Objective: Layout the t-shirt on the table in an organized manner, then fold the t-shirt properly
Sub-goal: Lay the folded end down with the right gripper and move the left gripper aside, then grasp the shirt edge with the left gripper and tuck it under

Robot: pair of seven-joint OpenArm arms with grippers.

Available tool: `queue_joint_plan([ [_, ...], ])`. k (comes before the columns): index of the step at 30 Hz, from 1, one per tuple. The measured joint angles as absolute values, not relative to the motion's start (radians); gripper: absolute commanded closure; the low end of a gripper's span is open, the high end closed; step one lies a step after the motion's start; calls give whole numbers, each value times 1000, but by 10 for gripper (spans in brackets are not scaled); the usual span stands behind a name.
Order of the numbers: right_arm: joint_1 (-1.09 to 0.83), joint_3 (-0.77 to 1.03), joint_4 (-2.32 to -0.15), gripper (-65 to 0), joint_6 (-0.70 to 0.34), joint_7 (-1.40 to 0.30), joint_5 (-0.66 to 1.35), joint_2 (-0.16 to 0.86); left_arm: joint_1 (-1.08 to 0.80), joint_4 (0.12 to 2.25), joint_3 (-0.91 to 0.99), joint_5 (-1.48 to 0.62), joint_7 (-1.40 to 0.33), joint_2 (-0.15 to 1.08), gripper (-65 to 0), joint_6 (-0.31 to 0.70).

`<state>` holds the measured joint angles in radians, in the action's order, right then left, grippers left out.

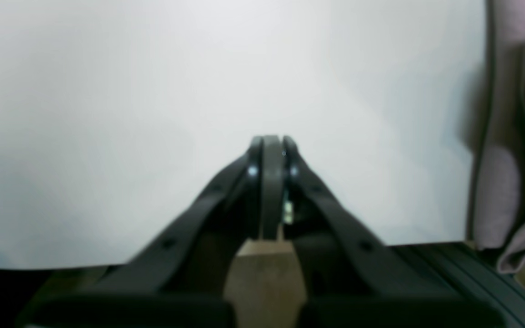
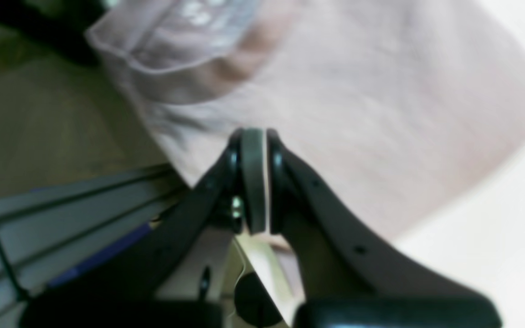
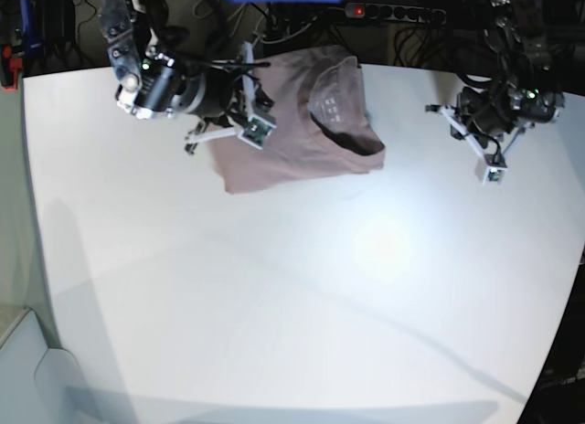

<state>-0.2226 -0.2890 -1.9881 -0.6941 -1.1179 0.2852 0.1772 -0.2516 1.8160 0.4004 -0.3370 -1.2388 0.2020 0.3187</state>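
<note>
Here the right gripper (image 2: 254,136) pinches shut over the t-shirt (image 3: 297,132)

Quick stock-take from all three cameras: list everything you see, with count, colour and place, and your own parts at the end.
t-shirt: one, dusty pink, bunched at the table's far edge, partly hanging off it, collar facing up.
table: one, white, fills most of the base view.
power strip: one, dark with a red light, behind the table.
cables: several, dark, behind the table.
left tool: one, black, shut, over bare table beside the shirt.
right tool: one, black, shut, at the shirt's edge; it pinches no cloth.
</note>
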Motion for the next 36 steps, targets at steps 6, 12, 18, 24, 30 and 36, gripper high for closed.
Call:
queue_joint_plan([
  [6, -223, -198, -1988, 0, -694, -1118, 282, 177, -350, 1862, 399, -332, -1246, 199, -94, 322],
  [12, -223, -178, -1990, 0, -694, -1118, 283, 176, -392, 1986, 395, -353, -1231, 94, -376, 327],
  [18, -225, -180, -1990, 0, -694, -1118, 285, 176, -401, 1985, 392, -333, -1231, 82, -423, 326],
  [24, -225, -179, -1990, 0, -694, -1118, 285, 176, -387, 1985, 394, -333, -1232, 13, -424, 326],
  [30, -223, -179, -1988, 0, -694, -1118, 285, 177, -348, 1966, 396, -329, -1231, -45, -425, 325],
  [36, -222, -180, -1988, 0, -694, -1118, 284, 183, -299, 1845, 395, -326, -1234, -67, -425, 318],
])
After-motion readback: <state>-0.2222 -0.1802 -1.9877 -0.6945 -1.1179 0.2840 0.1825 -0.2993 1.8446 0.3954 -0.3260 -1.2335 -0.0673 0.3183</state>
